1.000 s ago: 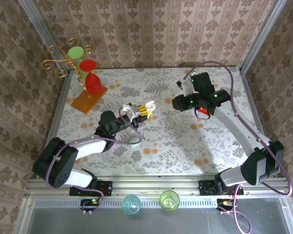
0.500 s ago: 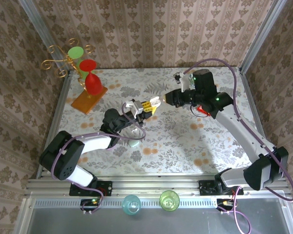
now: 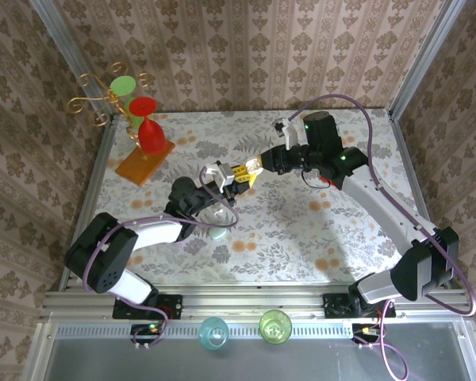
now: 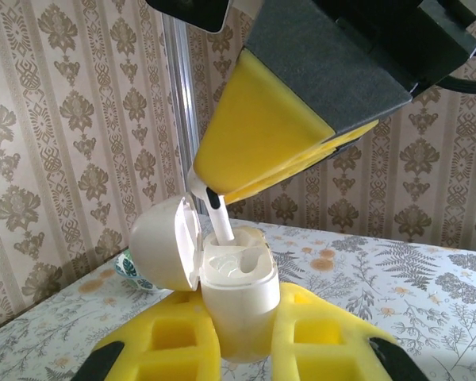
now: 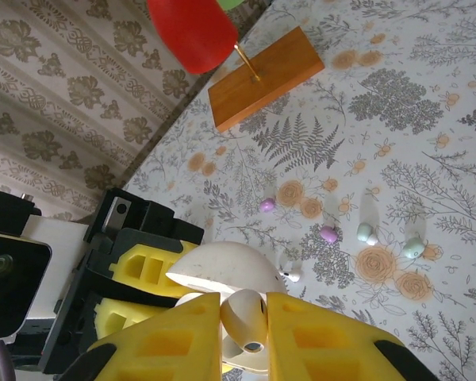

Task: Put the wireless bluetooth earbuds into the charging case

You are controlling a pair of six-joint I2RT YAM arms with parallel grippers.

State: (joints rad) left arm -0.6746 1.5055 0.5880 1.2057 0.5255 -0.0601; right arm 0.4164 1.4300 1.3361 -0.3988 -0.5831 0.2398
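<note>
So the white earbud (image 4: 216,216) is stem-down right at the mouth of the open charging case (image 4: 239,274), tip about touching one slot. The right gripper (image 5: 244,309) has it pinched between nearly closed pads, and the left gripper (image 4: 239,317) is clamped tight round the case body, holding it up off the table (image 5: 428,119) with the lid flipped back. Looks like the insertion step. Next move calls for a straight, gentle push down the slot, then letting go. More loose earbuds (image 5: 328,234) are waiting on the table.
</note>
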